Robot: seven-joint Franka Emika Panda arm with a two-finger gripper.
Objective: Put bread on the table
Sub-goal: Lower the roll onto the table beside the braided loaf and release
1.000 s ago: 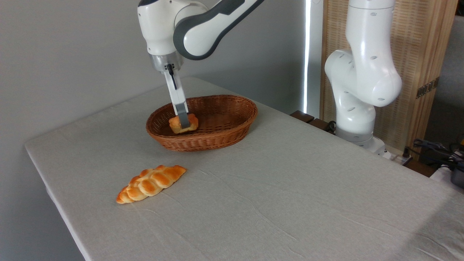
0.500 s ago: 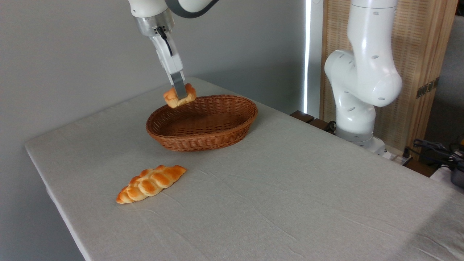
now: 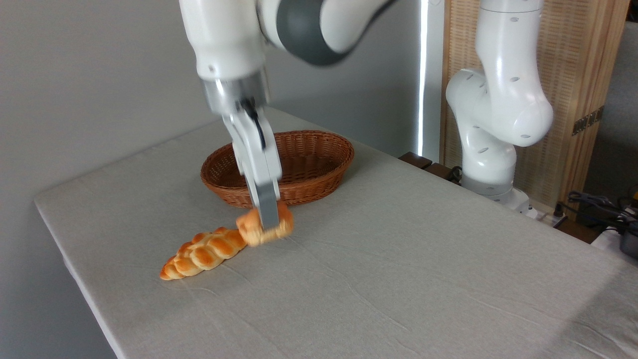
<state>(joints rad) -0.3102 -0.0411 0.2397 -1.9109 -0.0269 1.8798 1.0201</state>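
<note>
Glossy white arm (image 3: 498,99), dark grey joint band, silver wrist ring, black cable, pale grey tool (image 3: 268,227) fingers.

A robot lab or test room. The arm (image 3: 498,99) is bolted beside a cloth-covered worktop (image 3: 398,279). Loose cables (image 3: 598,204) lie behind it, against a plain grey wall (image 3: 89,75).

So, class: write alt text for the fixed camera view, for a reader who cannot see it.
A white robot arm's gripper holds a small round golden bun, slightly blurred, low over a table with a light grey cloth. A long braided golden loaf lies just left of it; an oval brown wicker basket sits behind.
</note>
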